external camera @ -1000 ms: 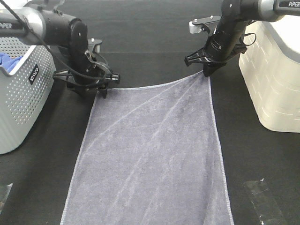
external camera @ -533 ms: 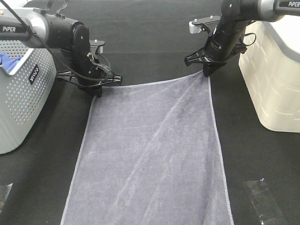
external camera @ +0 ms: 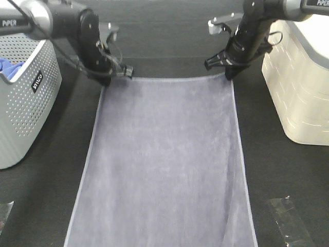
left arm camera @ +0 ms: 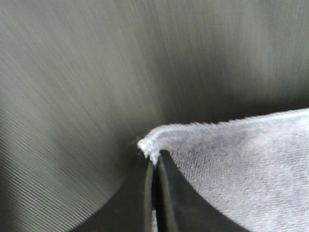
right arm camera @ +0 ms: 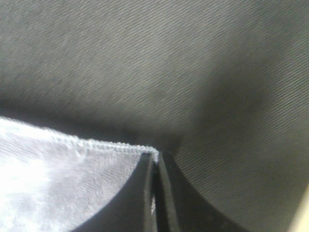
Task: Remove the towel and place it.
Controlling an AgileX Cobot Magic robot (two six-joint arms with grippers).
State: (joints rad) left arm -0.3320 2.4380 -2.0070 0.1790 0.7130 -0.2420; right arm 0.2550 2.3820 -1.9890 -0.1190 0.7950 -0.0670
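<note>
The slate-grey towel [external camera: 164,159] lies stretched flat down the black table, its far edge straight between my two grippers. My left gripper [external camera: 105,81] is shut on the towel's far left corner; the left wrist view shows that corner [left arm camera: 159,140] pinched between the dark fingers [left arm camera: 140,193]. My right gripper [external camera: 229,76] is shut on the far right corner; the right wrist view shows the hemmed corner [right arm camera: 140,149] clamped between the fingers [right arm camera: 166,193].
A grey perforated basket [external camera: 25,118] with a bright blue cloth [external camera: 7,66] inside stands at the left. A cream plastic bin [external camera: 300,82] stands at the right. Clear tape pieces [external camera: 288,218] lie on the table at the near right.
The left gripper has pulled its end of the towel's far edge away from the camera; the right one has barely moved. The left one moved farthest, and the far edge and the creases have been drawn straight and flat.
</note>
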